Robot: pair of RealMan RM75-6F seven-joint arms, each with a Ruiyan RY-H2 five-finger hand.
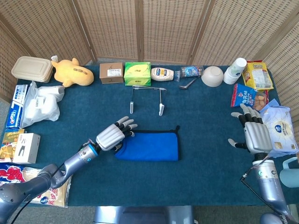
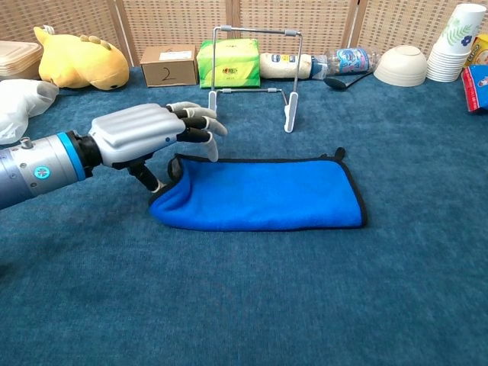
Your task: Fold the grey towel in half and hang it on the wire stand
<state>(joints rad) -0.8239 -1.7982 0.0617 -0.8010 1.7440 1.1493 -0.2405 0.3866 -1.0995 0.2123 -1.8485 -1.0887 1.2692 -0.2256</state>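
the bright blue cloth towel with black edging point(image 2: 263, 194) lies already doubled over on the dark teal carpeted worktop point(image 2: 305, 305), its long axis running left to right, in front of the white wire stand point(image 2: 252, 72), which stands just beyond its far edge. the task calls it grey; it shows blue here. the left hand point(image 2: 149, 133) is at the towel's left short end, fingers spread and reaching over the far-left corner, thumb low against the end, where the cloth is bunched and slightly lifted. whether it really grips the fabric i cannot tell. the right hand point(image 1: 254, 133) hovers far off at the worktop's right edge, fingers apart, holding nothing, near a white printed bag point(image 1: 280, 130). so the left hand is much the nearer. the towel looks soft, limp and thick, likely to sag when lifted by one end; the stand is thin, rigid metal with a narrow top bar, and light enough to tip.
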